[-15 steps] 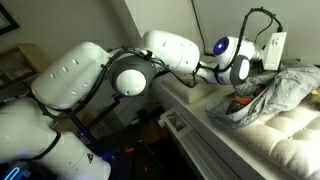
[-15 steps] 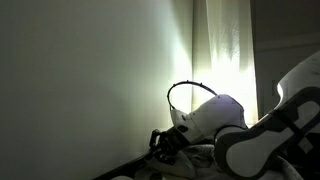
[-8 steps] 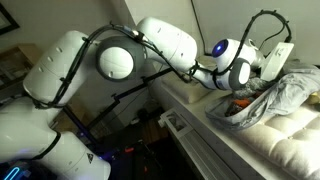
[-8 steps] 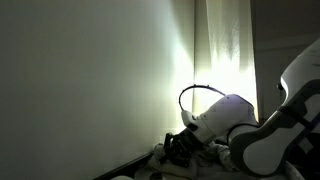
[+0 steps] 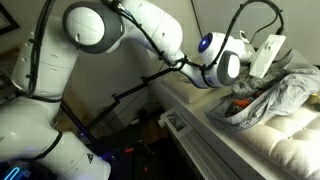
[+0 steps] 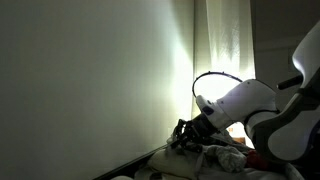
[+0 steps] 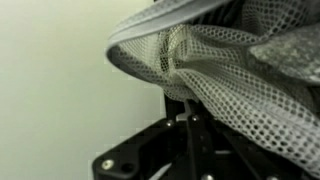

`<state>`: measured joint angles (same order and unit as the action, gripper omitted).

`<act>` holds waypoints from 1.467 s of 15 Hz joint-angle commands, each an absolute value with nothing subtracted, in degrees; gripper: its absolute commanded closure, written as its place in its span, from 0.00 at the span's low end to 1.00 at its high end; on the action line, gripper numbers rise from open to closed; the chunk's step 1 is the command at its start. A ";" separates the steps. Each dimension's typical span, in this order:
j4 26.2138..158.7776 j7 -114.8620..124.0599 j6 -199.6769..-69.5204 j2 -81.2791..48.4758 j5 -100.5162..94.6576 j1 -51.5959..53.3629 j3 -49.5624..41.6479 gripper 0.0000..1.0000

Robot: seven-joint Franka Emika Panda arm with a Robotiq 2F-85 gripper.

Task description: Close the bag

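Observation:
The bag [image 5: 272, 97] is a crinkled grey mesh-like sack lying on the padded cream surface [image 5: 290, 135], with orange and red items showing at its mouth [image 5: 240, 103]. My gripper [image 5: 272, 76] is at the bag's upper edge. In the wrist view, grey mesh fabric [image 7: 240, 75] drapes over the dark gripper [image 7: 185, 113], whose jaws are pressed together on a fold of it. In an exterior view the dark gripper [image 6: 190, 135] hangs over pale crumpled material [image 6: 222, 155] in dim light.
A pale wall [image 6: 90, 80] and a bright curtain [image 6: 225, 45] stand behind. The padded surface's edge [image 5: 200, 125] drops to a cluttered dark floor [image 5: 140, 140]. The arm's big white links [image 5: 100, 30] tower on the near side.
The arm's elbow has swung up and over, and the wrist has shifted along the bag's top edge. The jaws have stayed shut on the mesh.

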<state>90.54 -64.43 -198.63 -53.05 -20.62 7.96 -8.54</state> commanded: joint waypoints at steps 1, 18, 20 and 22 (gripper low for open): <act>99.23 -61.13 -198.54 -45.95 -22.11 10.19 -10.64 0.99; 102.23 -64.30 -198.38 -40.85 -37.51 6.79 -5.44 0.99; 100.62 -71.44 -198.40 -39.55 -34.66 4.72 -1.44 0.99; 98.39 -76.54 -198.39 -39.00 -34.85 2.20 2.87 0.99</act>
